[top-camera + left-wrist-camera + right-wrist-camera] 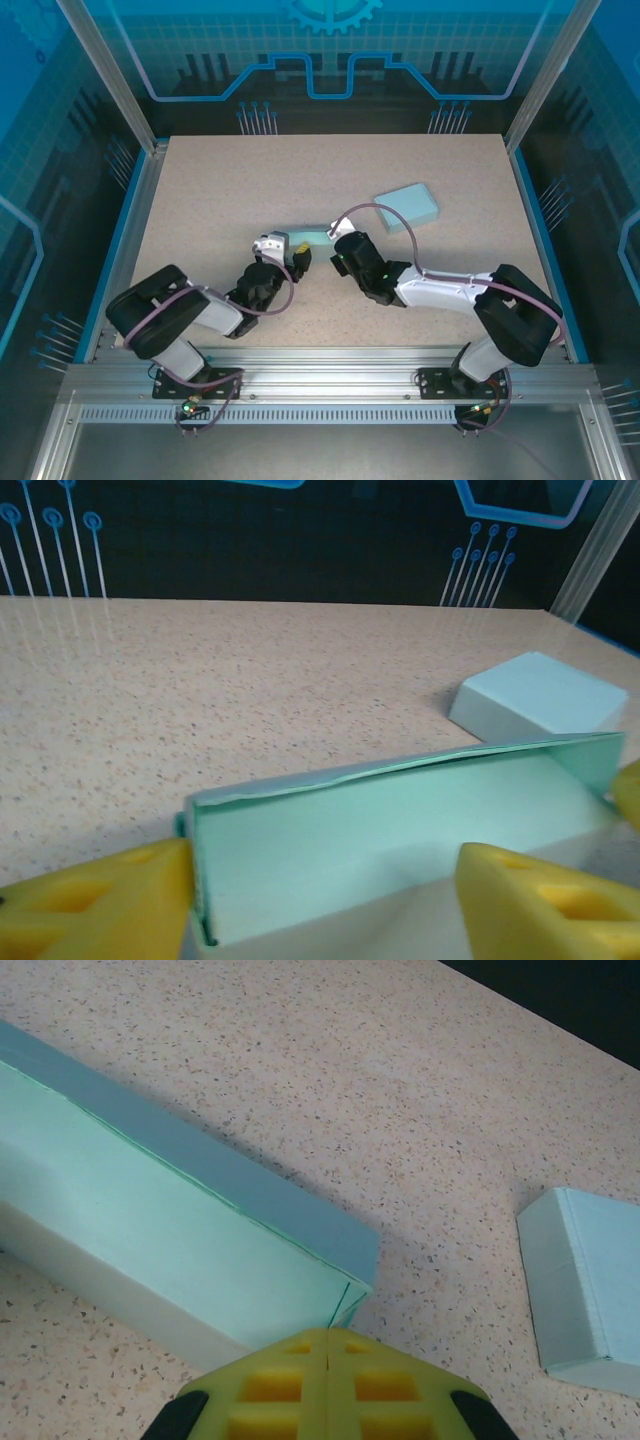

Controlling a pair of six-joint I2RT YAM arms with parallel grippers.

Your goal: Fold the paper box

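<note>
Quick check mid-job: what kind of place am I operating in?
Most likely a lab or demo robot cell: an aluminium-profile frame runs along the near edge, and blue printed panels wall in a speckled tabletop.

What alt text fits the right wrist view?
The shut, yellow right gripper sits at the end corner of a long mint-green paper box lying on the speckled table. A second folded box lies apart at the frame's right edge.
</note>
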